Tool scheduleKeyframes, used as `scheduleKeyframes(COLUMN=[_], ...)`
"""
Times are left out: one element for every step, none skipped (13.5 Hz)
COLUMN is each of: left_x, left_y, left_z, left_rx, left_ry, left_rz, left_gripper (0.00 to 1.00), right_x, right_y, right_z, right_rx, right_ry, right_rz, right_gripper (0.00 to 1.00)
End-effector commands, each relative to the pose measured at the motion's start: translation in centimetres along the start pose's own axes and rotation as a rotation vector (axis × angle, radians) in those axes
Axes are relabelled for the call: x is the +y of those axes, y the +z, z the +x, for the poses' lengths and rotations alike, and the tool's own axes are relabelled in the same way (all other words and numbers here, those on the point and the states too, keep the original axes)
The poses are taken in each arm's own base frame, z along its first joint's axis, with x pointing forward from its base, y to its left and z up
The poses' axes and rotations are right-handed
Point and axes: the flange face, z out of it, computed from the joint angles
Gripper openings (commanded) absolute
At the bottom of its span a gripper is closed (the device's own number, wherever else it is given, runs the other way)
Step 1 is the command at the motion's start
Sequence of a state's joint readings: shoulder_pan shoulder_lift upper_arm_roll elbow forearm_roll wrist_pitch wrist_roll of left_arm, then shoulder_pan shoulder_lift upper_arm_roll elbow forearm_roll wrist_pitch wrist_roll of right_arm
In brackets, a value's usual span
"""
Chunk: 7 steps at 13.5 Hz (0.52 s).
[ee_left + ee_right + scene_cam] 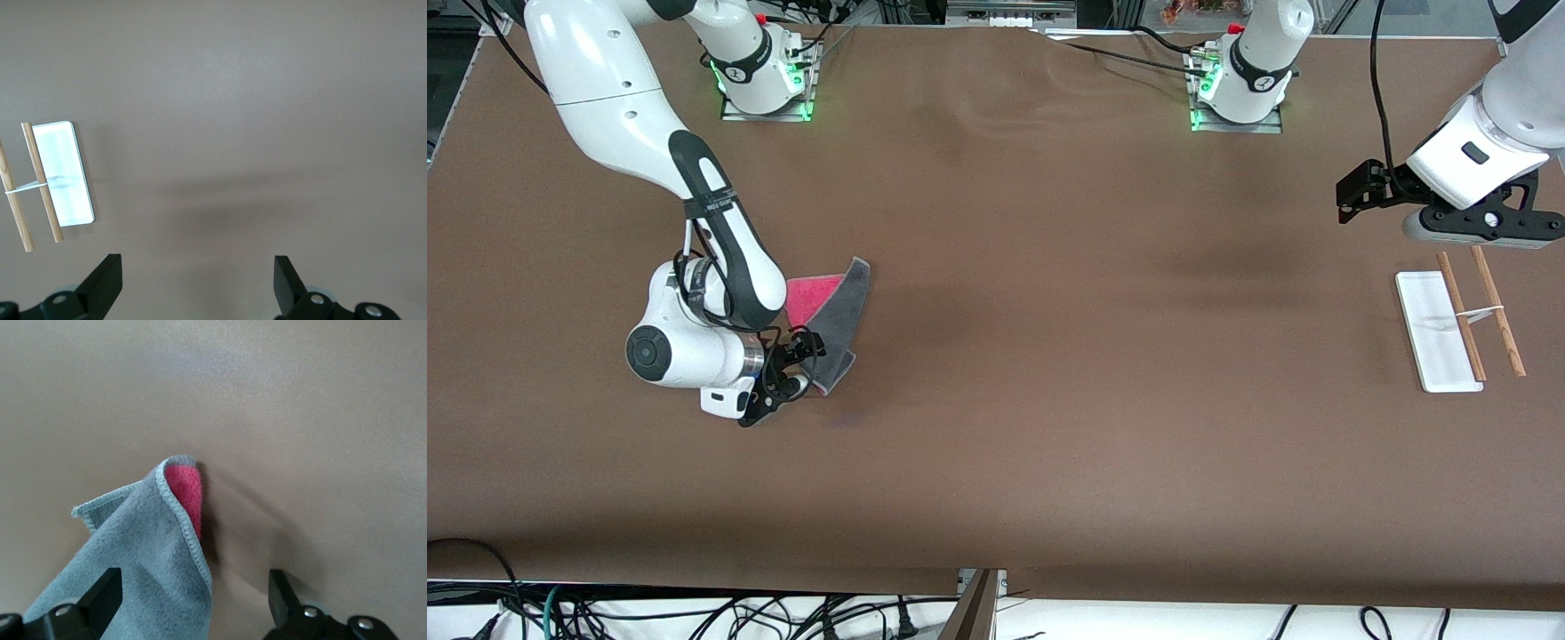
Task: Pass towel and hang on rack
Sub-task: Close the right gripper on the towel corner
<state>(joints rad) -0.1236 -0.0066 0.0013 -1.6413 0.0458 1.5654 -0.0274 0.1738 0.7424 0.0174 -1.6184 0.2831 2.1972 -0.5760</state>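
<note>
A: Start with the table [1032,373]. What's on it?

B: Brown cloth all over. Toward the right arm's end lies the towel [838,313], folded, grey face up, pink showing at one fold. Toward the left arm's end stands the rack [1458,329], white base with two wooden rods.

A: And the right gripper [787,382]?

B: Low at the towel's corner nearest the front camera. In the right wrist view its fingers [100,593] stand wide apart, with grey cloth reaching in beside one finger and filling more than half of the gap. I can't tell whether it touches the cloth; nothing is clamped.

A: The left gripper [1485,222]?

B: It waits in the air over bare table, off to the side of the rack, jaws spread wide, holding nothing.
</note>
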Motion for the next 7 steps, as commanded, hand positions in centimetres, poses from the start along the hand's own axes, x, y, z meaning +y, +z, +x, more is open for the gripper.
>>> scheduleKeyframes(left_x=[-0.07,-0.08,-0.06,-0.08,-0.06,-0.06,-0.06], left_y=[-0.48,-0.56,-0.56,-0.56,-0.55,-0.55,-0.56], left_z=[-0.63,-0.67,-0.68,-0.68,-0.69,-0.69,-0.68], left_rx=[-0.001,0.001,0.001,0.001,-0.001,-0.001,0.001], left_ry=[0.009,0.009,0.009,0.009,0.009,0.009,0.009], left_rz=[0.013,0.013,0.011,0.013,0.011,0.011,0.011], left_gripper=[1.00,1.00,1.00,1.00,1.00,1.00,1.00], right_x=[-0.60,-0.72,-0.77,-0.93,-1.19,-1.33,-1.35], right_y=[-0.46,-0.39,-0.33,-0.21,-0.06,0.03,0.06], right_z=[-0.04,-0.04,-0.11,-0.17,-0.21,-0.24,-0.27], right_rx=[0.015,0.010,0.004,-0.005,-0.016,-0.023,-0.026], right_ry=[-0.008,-0.011,-0.008,-0.008,-0.009,-0.011,-0.011], right_rz=[0.020,0.023,0.027,0.033,0.040,0.044,0.046], right_gripper=[0.97,0.97,0.96,0.91,0.86,0.77,0.65])
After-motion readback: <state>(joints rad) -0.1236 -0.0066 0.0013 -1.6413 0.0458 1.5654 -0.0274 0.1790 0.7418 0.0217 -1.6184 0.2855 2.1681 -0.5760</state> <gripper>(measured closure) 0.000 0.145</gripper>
